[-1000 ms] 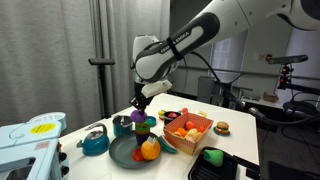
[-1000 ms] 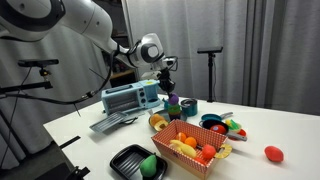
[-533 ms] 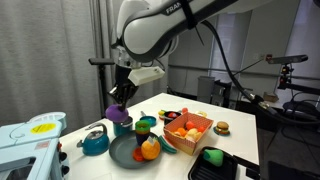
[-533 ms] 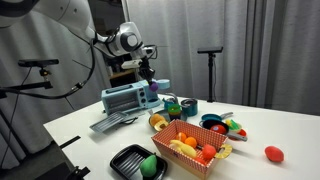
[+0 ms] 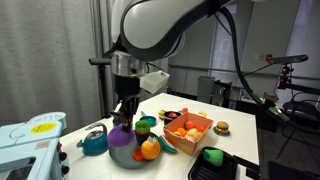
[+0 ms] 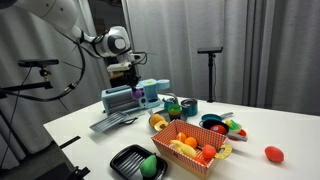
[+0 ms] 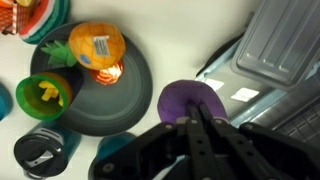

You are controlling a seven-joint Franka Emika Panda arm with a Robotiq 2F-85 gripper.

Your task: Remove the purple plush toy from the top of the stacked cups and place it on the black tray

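Note:
The purple plush toy (image 7: 190,100) is pinched between the shut fingers of my gripper (image 7: 193,120). In an exterior view the gripper (image 5: 124,112) holds the toy (image 5: 120,135) in the air, beside the stacked cups (image 5: 146,125), whose green top cup is bare. In the wrist view the green cup (image 7: 42,93) shows yellow inside. The black tray (image 5: 236,163) lies at the table's front with a bright green round toy (image 5: 212,156) on it. The tray also shows in the other exterior view (image 6: 119,155), far from the gripper (image 6: 132,88).
A dark green plate (image 7: 115,95) holds an orange fruit (image 7: 95,45). A dark teal mug (image 7: 45,155), a teal kettle (image 5: 95,142), an orange basket of toy food (image 5: 188,128) and a light blue appliance (image 7: 285,50) stand close around.
The gripper lifted the purple toy off the stacked cups, carried it away from them toward the kettle and appliance side, and has risen a little.

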